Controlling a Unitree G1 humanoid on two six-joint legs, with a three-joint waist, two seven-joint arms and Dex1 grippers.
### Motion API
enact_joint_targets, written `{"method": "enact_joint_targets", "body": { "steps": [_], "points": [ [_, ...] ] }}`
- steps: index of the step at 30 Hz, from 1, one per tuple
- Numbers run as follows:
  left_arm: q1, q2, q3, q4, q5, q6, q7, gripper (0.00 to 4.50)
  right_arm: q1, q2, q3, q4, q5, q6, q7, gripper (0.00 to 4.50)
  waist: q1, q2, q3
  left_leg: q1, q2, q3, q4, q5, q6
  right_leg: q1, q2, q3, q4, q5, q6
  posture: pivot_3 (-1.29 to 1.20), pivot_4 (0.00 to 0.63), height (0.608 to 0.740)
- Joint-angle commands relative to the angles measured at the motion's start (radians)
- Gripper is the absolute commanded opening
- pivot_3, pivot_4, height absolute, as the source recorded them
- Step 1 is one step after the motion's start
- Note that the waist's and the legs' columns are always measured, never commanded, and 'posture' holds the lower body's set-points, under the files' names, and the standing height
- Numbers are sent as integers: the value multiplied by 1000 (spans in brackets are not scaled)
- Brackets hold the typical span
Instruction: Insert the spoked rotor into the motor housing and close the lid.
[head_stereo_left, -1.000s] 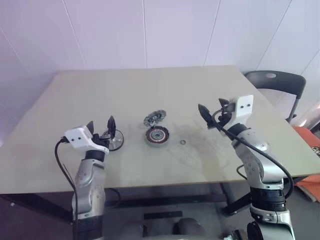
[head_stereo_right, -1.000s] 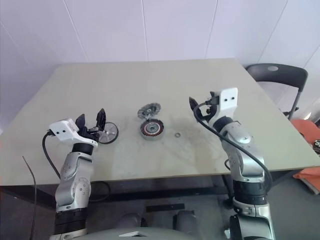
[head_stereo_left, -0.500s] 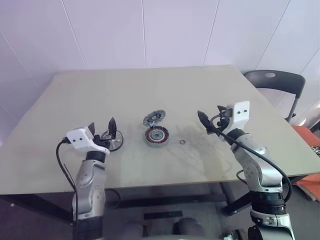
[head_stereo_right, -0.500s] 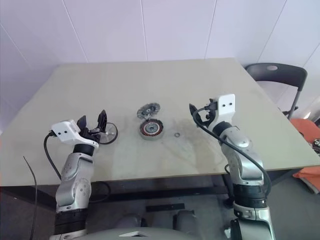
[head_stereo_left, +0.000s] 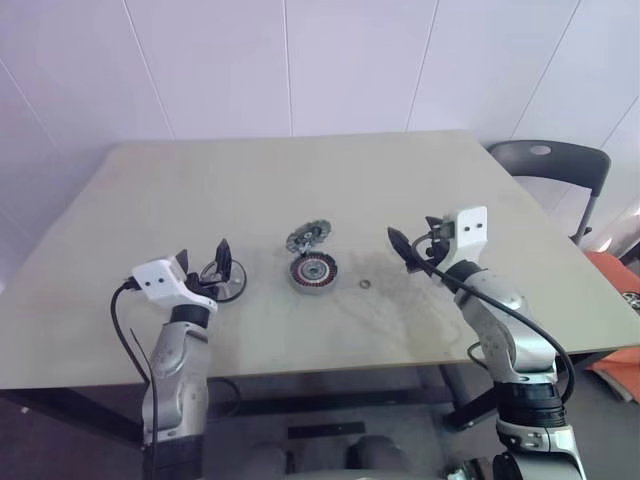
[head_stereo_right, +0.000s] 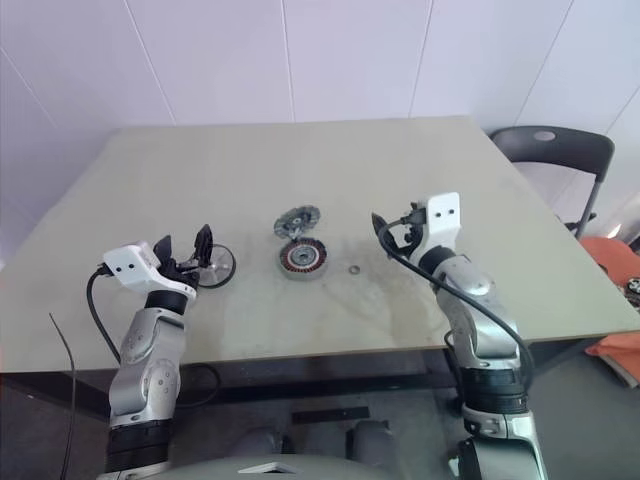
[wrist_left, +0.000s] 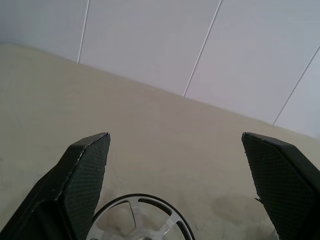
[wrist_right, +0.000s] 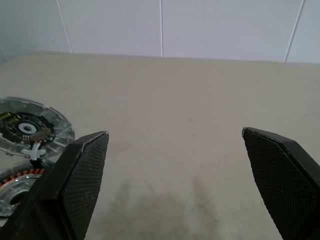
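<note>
On table (head_stereo_left: 150, 190), left to right: left gripper (head_stereo_left: 203, 259) spread wide, empty, over spoked rotor (head_stereo_left: 228, 283); motor housing (head_stereo_left: 315, 272) at centre with lid (head_stereo_left: 309, 236) just behind it; small ring (head_stereo_left: 366, 286); right gripper (head_stereo_left: 415, 244) fully spread, empty.

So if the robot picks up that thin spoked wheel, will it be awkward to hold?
Probably light: the spoked rotor is mostly open gaps. Lying flat on the table, its thin rim looks hard to pinch. On edge, it would likely roll.

Beige table (head_stereo_left: 300, 190); small ring (head_stereo_left: 366, 286) on it; dark chair (head_stereo_left: 560, 165) beside table.
</note>
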Motion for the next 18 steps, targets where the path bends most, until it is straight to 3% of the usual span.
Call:
{"method": "enact_joint_targets", "body": {
  "steps": [1,18],
  "points": [
    [-23,3,-13,-21,10,-13,-8,4500,-32,1,-5,-30,-6,-12,-11,4466,0,0,0,0,0,0,0,0,0,0,0,0,0,0,0,0,0,740],
    [-39,20,-10,-12,11,-1,-13,4500,-10,22,36,-21,-22,-27,3,4466,0,0,0,0,0,0,0,0,0,0,0,0,0,0,0,0,0,740]
  ]
}}
